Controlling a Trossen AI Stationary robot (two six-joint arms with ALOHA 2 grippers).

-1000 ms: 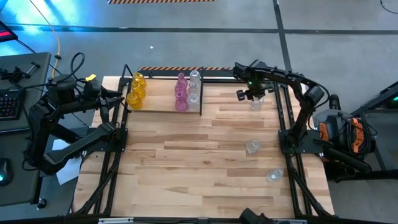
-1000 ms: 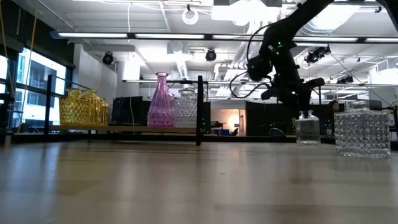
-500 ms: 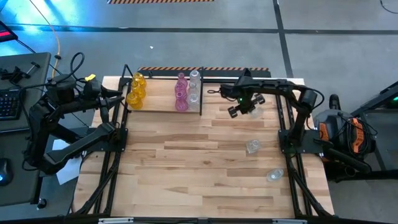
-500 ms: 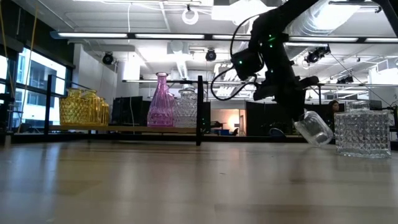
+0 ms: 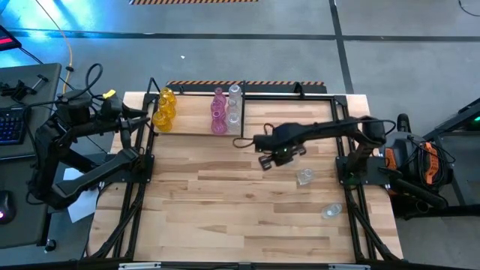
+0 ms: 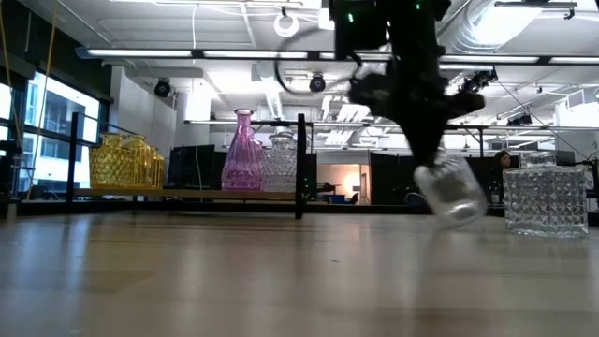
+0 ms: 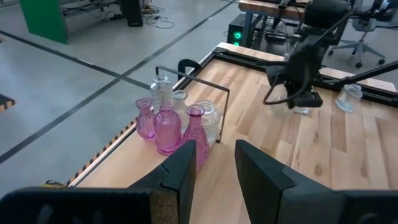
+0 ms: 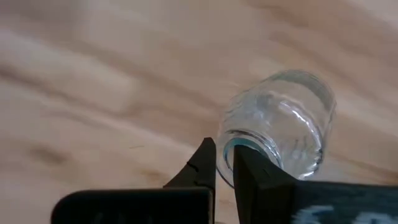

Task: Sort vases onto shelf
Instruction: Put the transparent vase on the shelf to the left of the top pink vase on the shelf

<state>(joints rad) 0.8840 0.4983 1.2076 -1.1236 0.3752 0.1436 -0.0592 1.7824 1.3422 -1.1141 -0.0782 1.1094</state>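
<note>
the right gripper (image 5: 271, 156), mid-frame in the high view, has its fingers (image 8: 205, 163) clenched on the rim of a tilted clear vase (image 8: 283, 127) above the counter (image 5: 225, 195). the left gripper (image 5: 144, 116), fingers parted and empty, waits at upper left beside the shelf (image 5: 196, 132).

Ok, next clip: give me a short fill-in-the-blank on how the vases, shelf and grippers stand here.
1. The right gripper is shut on a ____ vase, carried tilted above the table.
2. On the shelf, the pink vases stand between the clear ones and the ____ ones.
3. Besides the held one, ____ clear vases stand off the shelf on the table's right side.
4. The left gripper waits beside the table's ____ edge.

Missing words: clear; yellow; two; left
</note>
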